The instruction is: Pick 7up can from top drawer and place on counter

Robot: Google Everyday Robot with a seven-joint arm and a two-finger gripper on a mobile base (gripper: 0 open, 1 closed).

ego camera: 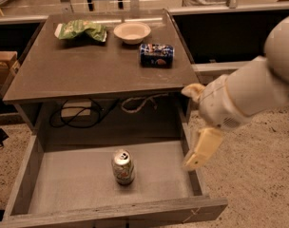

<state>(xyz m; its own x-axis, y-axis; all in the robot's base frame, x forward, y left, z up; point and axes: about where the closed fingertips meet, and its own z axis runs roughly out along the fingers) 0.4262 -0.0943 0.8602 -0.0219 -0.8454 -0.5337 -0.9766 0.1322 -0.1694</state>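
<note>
Standing upright on the bare grey floor of the open top drawer (63, 184), near its front: pale silver 7up can (123, 166), faint green and reddish marks, shiny tabbed top. Hanging over the drawer's right wall, well apart: gripper (189, 127), jaws spread wide, empty

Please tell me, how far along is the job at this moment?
Done: the drawer is open, and the 7up can stands upright on its bottom, within view. In hand: the gripper hangs over the drawer's right wall, to the right of the can and apart from it. Left: grasp the can, lift it out and set it on the counter.
</note>
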